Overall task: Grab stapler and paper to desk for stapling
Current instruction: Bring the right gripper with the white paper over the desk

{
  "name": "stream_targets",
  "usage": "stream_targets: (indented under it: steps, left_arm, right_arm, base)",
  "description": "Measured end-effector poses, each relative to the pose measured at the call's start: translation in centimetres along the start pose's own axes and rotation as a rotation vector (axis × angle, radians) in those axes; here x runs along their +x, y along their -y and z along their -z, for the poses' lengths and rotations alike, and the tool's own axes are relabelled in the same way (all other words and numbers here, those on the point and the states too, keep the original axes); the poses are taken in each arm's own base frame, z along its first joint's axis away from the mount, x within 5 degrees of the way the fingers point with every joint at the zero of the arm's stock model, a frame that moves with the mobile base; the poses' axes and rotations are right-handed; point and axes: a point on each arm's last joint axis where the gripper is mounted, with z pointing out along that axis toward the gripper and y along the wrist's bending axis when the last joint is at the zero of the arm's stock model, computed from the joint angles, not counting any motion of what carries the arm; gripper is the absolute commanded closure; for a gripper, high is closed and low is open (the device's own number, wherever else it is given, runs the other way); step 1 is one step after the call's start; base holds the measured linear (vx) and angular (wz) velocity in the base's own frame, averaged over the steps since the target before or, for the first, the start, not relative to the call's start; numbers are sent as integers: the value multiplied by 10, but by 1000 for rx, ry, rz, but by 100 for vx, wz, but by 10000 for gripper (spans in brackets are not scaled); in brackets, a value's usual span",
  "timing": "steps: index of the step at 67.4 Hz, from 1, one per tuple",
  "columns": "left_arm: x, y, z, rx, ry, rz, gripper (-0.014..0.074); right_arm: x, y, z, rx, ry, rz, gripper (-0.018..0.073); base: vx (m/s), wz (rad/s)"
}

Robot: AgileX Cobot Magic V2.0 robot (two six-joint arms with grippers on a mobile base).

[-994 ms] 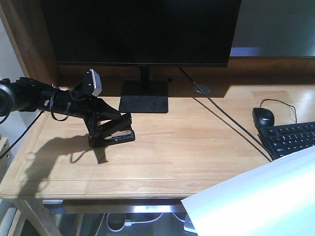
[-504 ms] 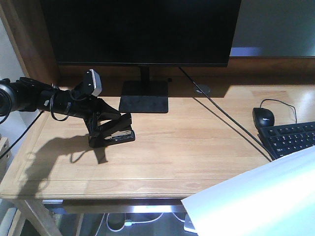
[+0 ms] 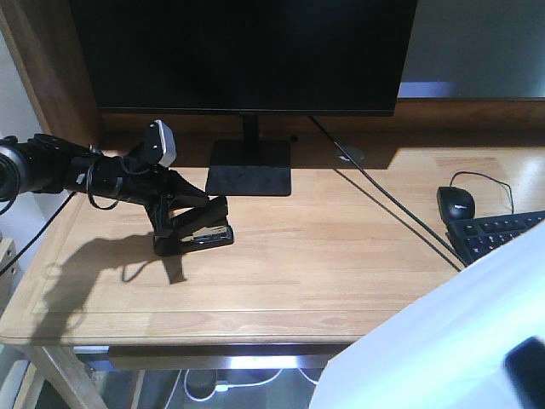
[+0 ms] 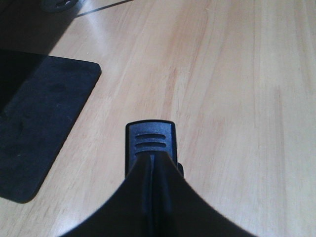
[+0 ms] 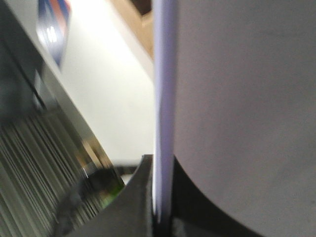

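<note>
My left hand is clamped on the stapler, which sits down at the surface of the bench in its back left part, just left of and in front of the monitor stand. Toward the right edge lie the mouse and, just in front of it, the keyboard. My right hand is closed on the edge of the paper. The paper hangs tilted over the front right corner, covering part of the keyboard.

paper seen edge-on, lower edge clamped in right gripper
</note>
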Motion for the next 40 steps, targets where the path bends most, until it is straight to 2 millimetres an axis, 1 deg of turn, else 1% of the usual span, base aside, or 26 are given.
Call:
stream_targets:
  steps: [6, 13, 30, 40]
  left_arm:
    - [0, 0, 0, 0, 0, 0, 604]
    - [0, 0, 0, -1, 0, 0, 604]
    - [0, 0, 0, -1, 0, 0, 604]
    - [0, 0, 0, -1, 0, 0, 604]
  right_arm:
    - [3, -2, -1, 18, -91, 88, 561]
    - [6, -3, -4, 33, -176, 132, 561]
    - [24, 13, -12, 104, -437, 215, 561]
    - [30, 20, -21, 92, -569, 245, 561]
  base:
    - [0, 0]
    - [0, 0]
    - [0, 0]
    - [0, 0]
